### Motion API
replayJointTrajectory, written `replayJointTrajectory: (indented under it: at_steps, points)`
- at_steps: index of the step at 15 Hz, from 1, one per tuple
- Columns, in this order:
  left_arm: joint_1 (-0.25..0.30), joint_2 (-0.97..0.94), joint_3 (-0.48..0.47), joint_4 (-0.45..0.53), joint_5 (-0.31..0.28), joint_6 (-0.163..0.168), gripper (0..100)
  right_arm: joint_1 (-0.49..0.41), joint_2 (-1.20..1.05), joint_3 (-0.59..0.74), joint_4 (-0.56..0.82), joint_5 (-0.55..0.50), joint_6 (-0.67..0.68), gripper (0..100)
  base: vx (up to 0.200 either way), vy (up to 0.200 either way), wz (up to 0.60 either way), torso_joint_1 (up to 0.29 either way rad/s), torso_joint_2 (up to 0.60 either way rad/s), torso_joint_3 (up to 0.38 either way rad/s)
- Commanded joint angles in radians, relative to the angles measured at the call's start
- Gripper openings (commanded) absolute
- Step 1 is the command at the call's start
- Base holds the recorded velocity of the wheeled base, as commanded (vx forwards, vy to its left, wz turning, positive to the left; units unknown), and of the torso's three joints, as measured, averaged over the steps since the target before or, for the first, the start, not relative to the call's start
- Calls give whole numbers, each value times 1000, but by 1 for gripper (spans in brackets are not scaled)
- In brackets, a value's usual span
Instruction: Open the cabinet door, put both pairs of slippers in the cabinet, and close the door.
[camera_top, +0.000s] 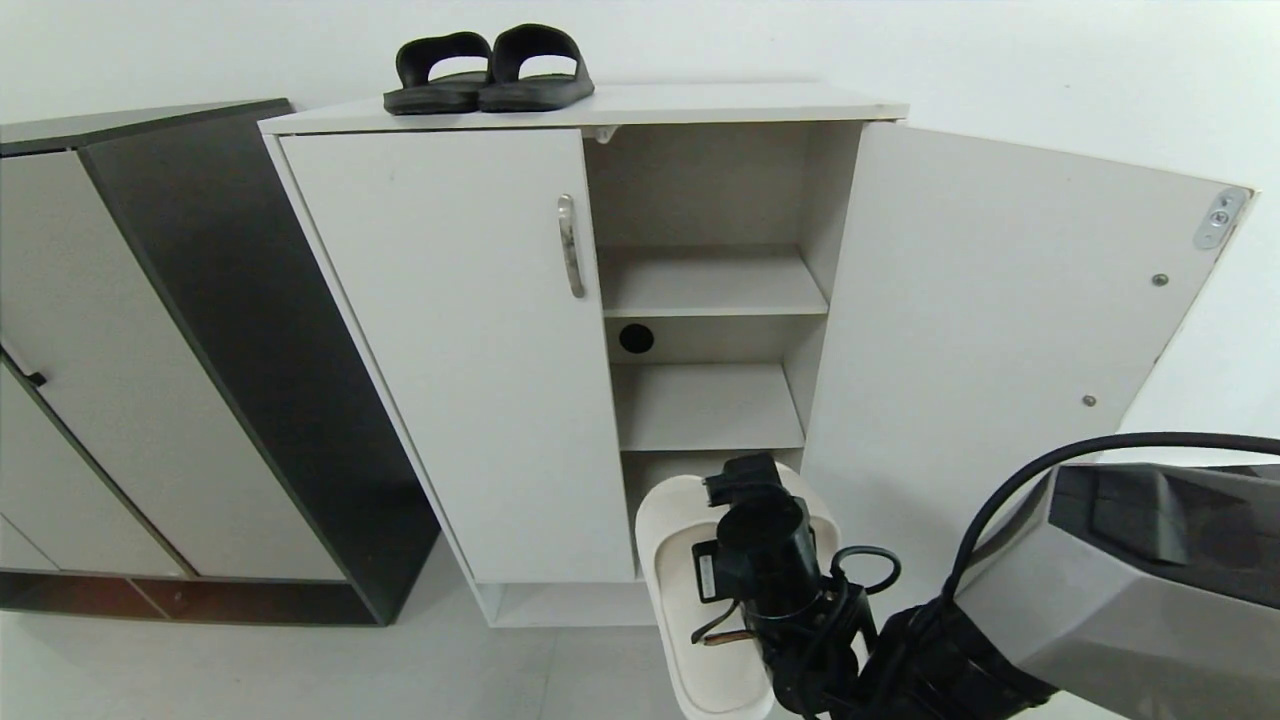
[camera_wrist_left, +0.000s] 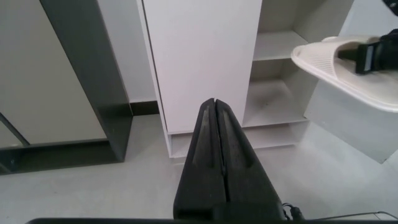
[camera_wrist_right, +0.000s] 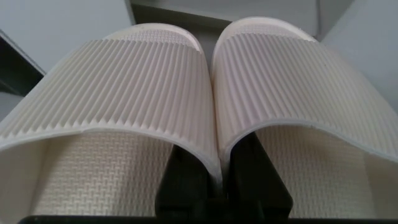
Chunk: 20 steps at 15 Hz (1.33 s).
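A white cabinet (camera_top: 450, 350) stands against the wall, its left door shut and its right door (camera_top: 1000, 320) swung wide open. Inside are bare shelves (camera_top: 710, 285). A pair of black slippers (camera_top: 490, 72) rests on the cabinet's top, at its left. My right gripper (camera_top: 745, 480) is shut on a pair of white slippers (camera_top: 670, 560), held side by side by their inner straps (camera_wrist_right: 211, 93) just in front of the lowest compartment. From the side, the white slippers (camera_wrist_left: 336, 59) hang above the floor. My left gripper (camera_wrist_left: 215, 106) is shut and holds nothing, low and left of the cabinet's open half.
A taller grey and beige cabinet (camera_top: 200, 350) stands close to the white one's left side. The open door takes up the space on the right. Bare light floor (camera_top: 300, 670) lies in front.
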<state>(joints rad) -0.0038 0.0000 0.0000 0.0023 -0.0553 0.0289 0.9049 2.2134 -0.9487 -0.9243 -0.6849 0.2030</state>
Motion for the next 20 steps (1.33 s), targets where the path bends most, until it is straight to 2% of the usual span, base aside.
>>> replayJointTrajectory:
  at_steps: [1,4,11,18,20]
  points:
    - [-1,3,0,1,0,0,0,-12,71,-61,-1,10,0,0,0,0,0,0,0,0]
    - [-2,12,0,1,0,0,0,-21,108,-127,-1,10,1,0,0,0,0,0,0,0]
    - [-2,18,0,1,0,0,0,-24,149,-140,-1,7,0,0,0,0,0,0,0,0]
    - [-4,20,0,1,0,0,0,-24,146,-150,-8,-5,0,0,0,0,0,4,5,-180]
    - [-4,17,0,1,0,0,0,-24,152,-151,-82,-30,-34,0,0,0,0,2,-2,-193]
